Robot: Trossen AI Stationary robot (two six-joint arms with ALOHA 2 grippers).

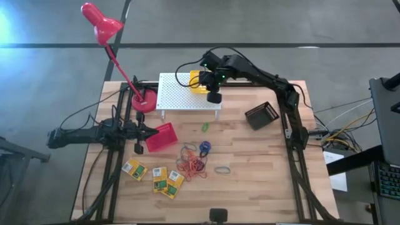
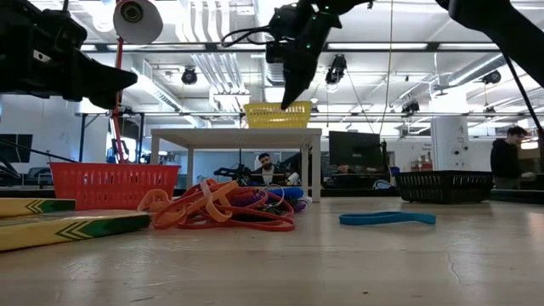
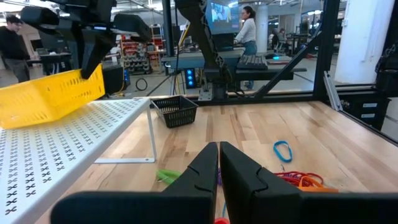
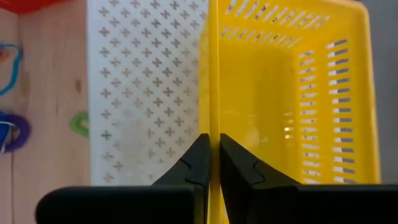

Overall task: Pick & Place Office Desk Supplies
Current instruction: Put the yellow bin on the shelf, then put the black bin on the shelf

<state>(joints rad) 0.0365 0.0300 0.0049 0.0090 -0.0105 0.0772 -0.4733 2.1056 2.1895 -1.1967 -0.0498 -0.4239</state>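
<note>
A yellow basket stands on the far right part of the white perforated rack. My right gripper reaches down to it from above and is shut on its wall. My left gripper hovers shut and level at the table's left, beside a red basket. On the table's near half lie yellow-and-green boxes, a tangle of orange-red rubber bands, a blue ring and a green piece. At the right stands a black basket. My right gripper pinches the yellow basket's near side wall at its rim, toward the wall's right end. One finger is inside the basket and the other outside over the rack. The fingers slant down from above. In the low view the basket's bottom sits on the rack.
A red desk lamp rises from its base at the rack's left end. A blue-grey band lies near the rubber bands. Bare wood shows at the near right of the table. People stand in the room beyond.
</note>
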